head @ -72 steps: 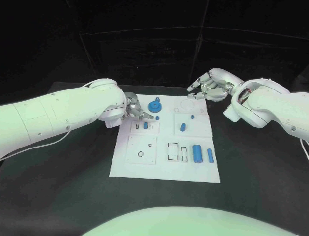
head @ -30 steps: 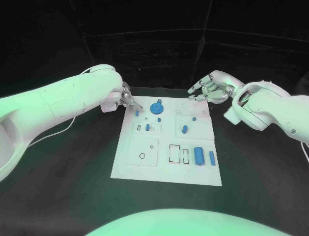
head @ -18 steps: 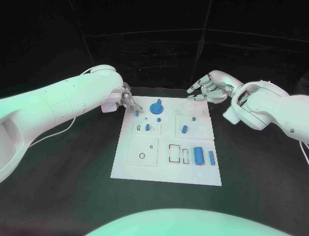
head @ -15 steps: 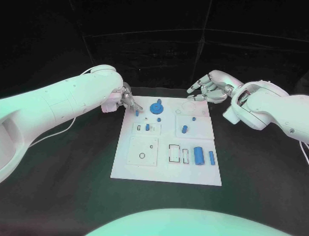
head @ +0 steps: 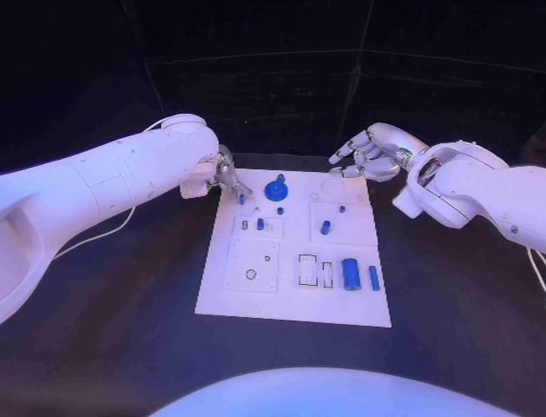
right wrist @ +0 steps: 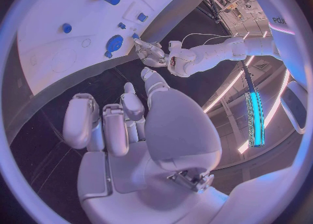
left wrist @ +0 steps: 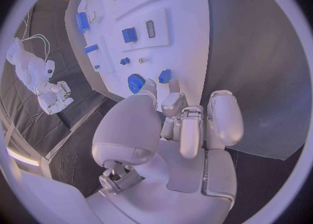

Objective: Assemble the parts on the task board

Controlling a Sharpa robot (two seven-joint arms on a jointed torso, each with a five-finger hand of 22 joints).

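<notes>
We find no readable brand, label or writing on the board or its parts; the small print on the other arm in the right wrist view is too small to read with confidence.

The flat white rectangular task board (head: 292, 295) lies in the middle of the matte black surface (head: 97, 304), its long side running away from the robot. Its face is smooth and carries shallow rectangular recesses outlined in dark lines, plus a small dark ring (head: 250, 275) on the left near panel.

The blue parts look like smooth plastic. A round blue gear-like disc with a raised knob (head: 274, 188) stands at the far end of the board. A large blue cylinder (head: 351, 274) and a slimmer blue rod (head: 373, 278) lie side by side, apart, at the near right. A short blue cylinder (head: 325, 228) lies mid-board, and a small blue block (head: 259, 224) sits in a left recess.

The left hand (head: 221, 181), silver and glossy, is at the board's far left corner. Its fingers (left wrist: 189, 130) are curled narrow, and a small blue peg (head: 240, 199) sits at the fingertips; we cannot tell whether it is pinched or merely touched.

The right hand (head: 371, 156) hovers just beyond the board's far right corner. Its fingers (right wrist: 107, 125) are loosely curled and hold nothing.
</notes>
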